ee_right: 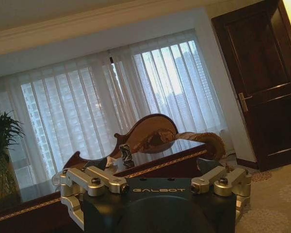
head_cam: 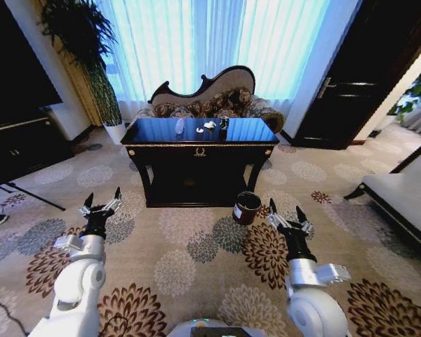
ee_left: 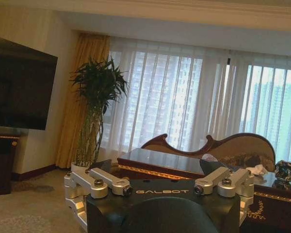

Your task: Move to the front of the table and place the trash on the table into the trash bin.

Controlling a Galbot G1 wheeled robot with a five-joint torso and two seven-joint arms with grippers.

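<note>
both hands (head_cam: pixel 102 203) (head_cam: pixel 288 216) spread open, empty (well short of the table (head_cam: pixel 161 152)); trash (head_cam: pixel 209 126) tiny, indistinct

table (head_cam: pixel 196 151) dk glossy brown, gold emblem | trash bin (head_cam: pixel 246 208) maroon-blk, wht label | carpet (head_cam: pixel 196 260) beige floral

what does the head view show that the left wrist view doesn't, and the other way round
Head view alone: the trash bin on the carpet by the table's front right leg, both end effectors, left and right, open and higher than the table top, and the dark door. Left wrist view alone: the high-rise buildings through the sheer curtains. Both: the table, the crushed can, the potted plant and the sofa.
</note>
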